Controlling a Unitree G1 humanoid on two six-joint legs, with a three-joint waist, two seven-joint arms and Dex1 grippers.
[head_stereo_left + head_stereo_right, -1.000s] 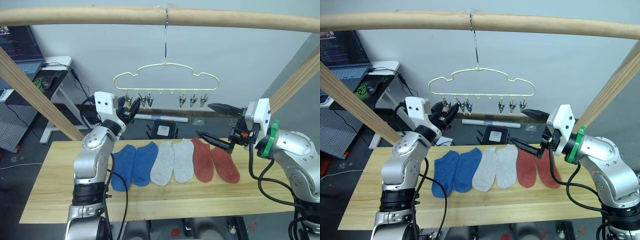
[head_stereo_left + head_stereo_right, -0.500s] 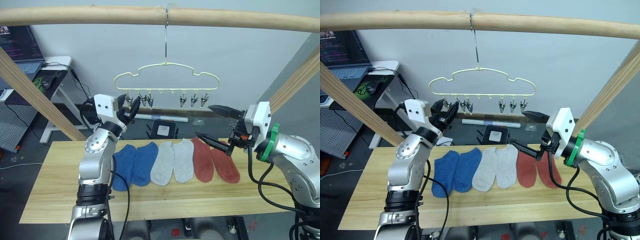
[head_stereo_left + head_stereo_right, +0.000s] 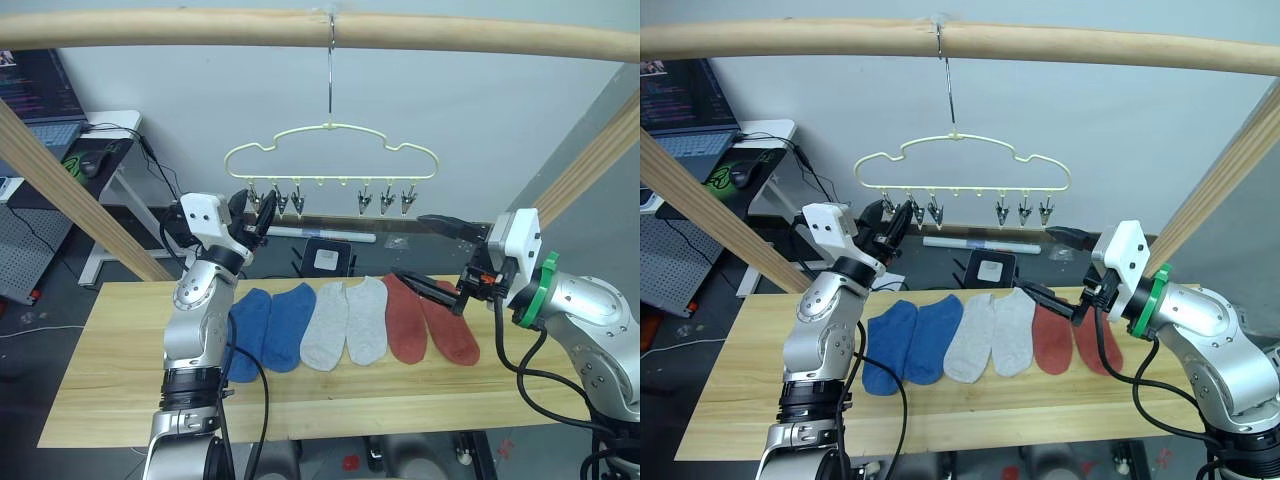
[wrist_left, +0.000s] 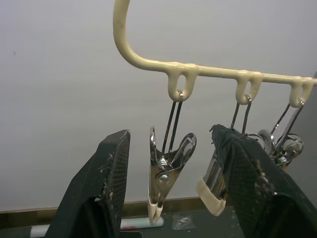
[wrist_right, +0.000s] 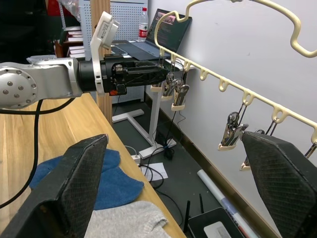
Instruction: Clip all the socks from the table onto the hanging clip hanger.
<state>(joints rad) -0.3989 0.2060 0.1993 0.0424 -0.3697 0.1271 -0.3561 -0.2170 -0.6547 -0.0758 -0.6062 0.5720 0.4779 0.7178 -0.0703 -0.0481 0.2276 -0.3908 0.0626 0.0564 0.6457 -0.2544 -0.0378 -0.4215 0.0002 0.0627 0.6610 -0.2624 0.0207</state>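
Six socks (image 3: 345, 322) lie in a row on desk (image 3: 110, 370). Left gripper (image 3: 258, 215) is raised at clip hanger (image 3: 330, 152), fingers apart around the end clip (image 4: 166, 171). Right gripper (image 3: 432, 257) hovers over the red socks, fingers wide apart.

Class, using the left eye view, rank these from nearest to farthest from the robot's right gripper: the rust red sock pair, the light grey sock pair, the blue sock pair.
Measured from the right gripper:
1. Rust red socks, on the table's right side, just below the gripper.
2. Light grey socks, in the middle of the row.
3. Blue socks, at the row's left end, by the left arm.
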